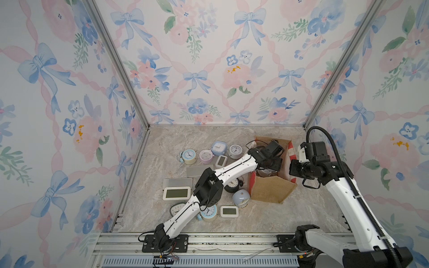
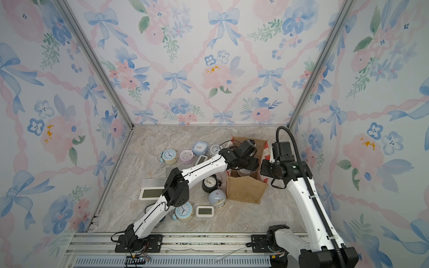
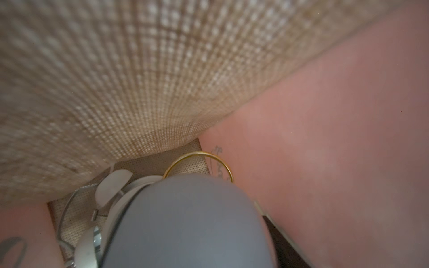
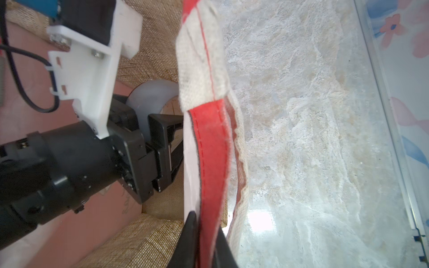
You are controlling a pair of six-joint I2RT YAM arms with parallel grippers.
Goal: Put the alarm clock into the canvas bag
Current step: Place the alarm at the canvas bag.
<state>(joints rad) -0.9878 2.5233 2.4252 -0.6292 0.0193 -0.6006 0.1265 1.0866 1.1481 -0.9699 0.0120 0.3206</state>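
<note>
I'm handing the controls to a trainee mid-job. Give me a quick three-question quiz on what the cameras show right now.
1. True or false: the right gripper pinches the red rim of the canvas bag.
2. Where is the left gripper? A) above the bag B) inside the bag C) beside the bag
3. Fill in: the left gripper holds a grey ____.
Key: 1 true; 2 B; 3 alarm clock.
</note>
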